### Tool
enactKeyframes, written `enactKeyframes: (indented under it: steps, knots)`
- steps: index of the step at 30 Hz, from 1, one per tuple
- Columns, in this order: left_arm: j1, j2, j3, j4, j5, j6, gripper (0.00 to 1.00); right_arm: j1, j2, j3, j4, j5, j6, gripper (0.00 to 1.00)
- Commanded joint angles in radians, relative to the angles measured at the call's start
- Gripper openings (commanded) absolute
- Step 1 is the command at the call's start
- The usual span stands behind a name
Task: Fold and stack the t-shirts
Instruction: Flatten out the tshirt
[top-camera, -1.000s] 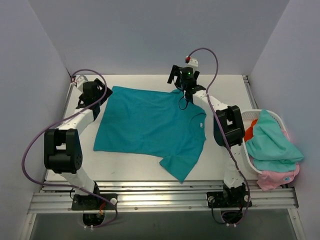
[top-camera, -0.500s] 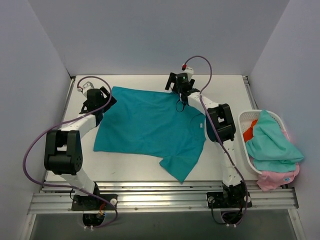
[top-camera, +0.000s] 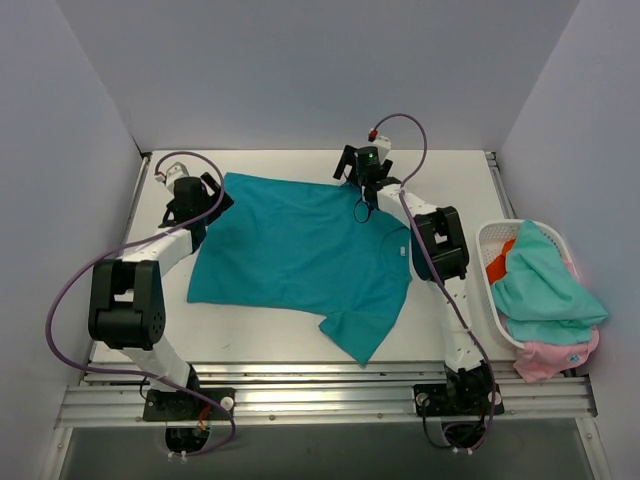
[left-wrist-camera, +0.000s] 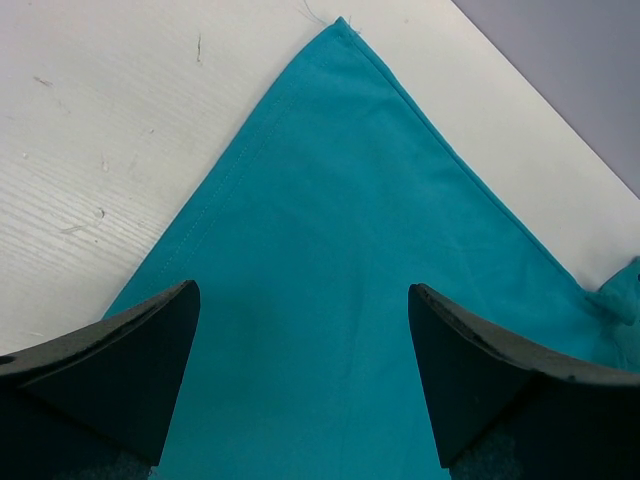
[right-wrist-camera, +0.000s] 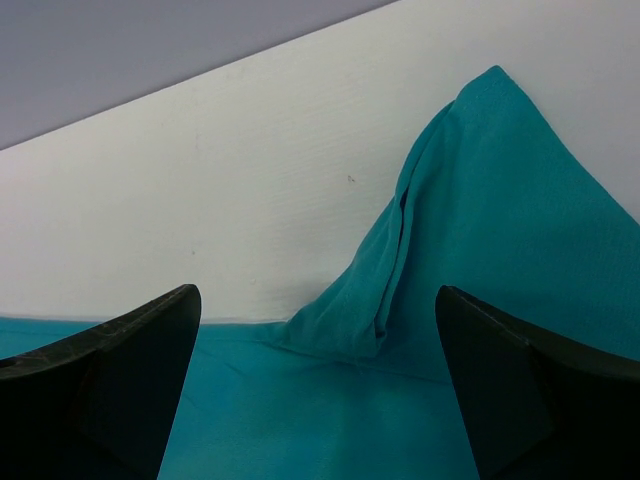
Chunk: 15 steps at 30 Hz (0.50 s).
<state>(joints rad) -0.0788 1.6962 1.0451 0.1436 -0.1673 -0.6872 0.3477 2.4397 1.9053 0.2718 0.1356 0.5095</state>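
Note:
A deep teal t-shirt (top-camera: 300, 255) lies spread flat on the white table, one sleeve pointing to the near right. My left gripper (top-camera: 204, 196) hovers open over its far-left corner; in the left wrist view the gripper (left-wrist-camera: 300, 290) straddles the cloth (left-wrist-camera: 330, 230) with nothing pinched. At the shirt's far edge, my right gripper (top-camera: 356, 166) is open above a bunched sleeve. The right wrist view has that gripper (right-wrist-camera: 318, 292) over the folded sleeve (right-wrist-camera: 470, 220). More t-shirts are heaped at the right: pale aqua (top-camera: 540, 280), pink (top-camera: 555, 358), orange-red (top-camera: 500, 262).
A white lattice basket (top-camera: 493, 236) holds the heap at the table's right edge. Grey walls close in the back and both sides. An aluminium rail (top-camera: 320, 400) with the arm bases runs along the near edge. Cables loop off both arms.
The left gripper has barely moved, still over the shirt's far-left corner. The right gripper has come down over the far edge. Both stay open; the shirt has not moved.

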Motion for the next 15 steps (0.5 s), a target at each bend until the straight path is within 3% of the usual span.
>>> enactKeyframes:
  steps: [1, 15]
  knots:
    - [-0.006, -0.018, 0.009, 0.063, 0.003, 0.017, 0.94, 0.0, -0.001, 0.006, 0.032, 0.01, 0.023, 1.0]
    - [-0.01, -0.023, 0.009, 0.063, -0.012, 0.032, 0.94, 0.017, 0.12, 0.165, 0.006, -0.014, 0.047, 1.0]
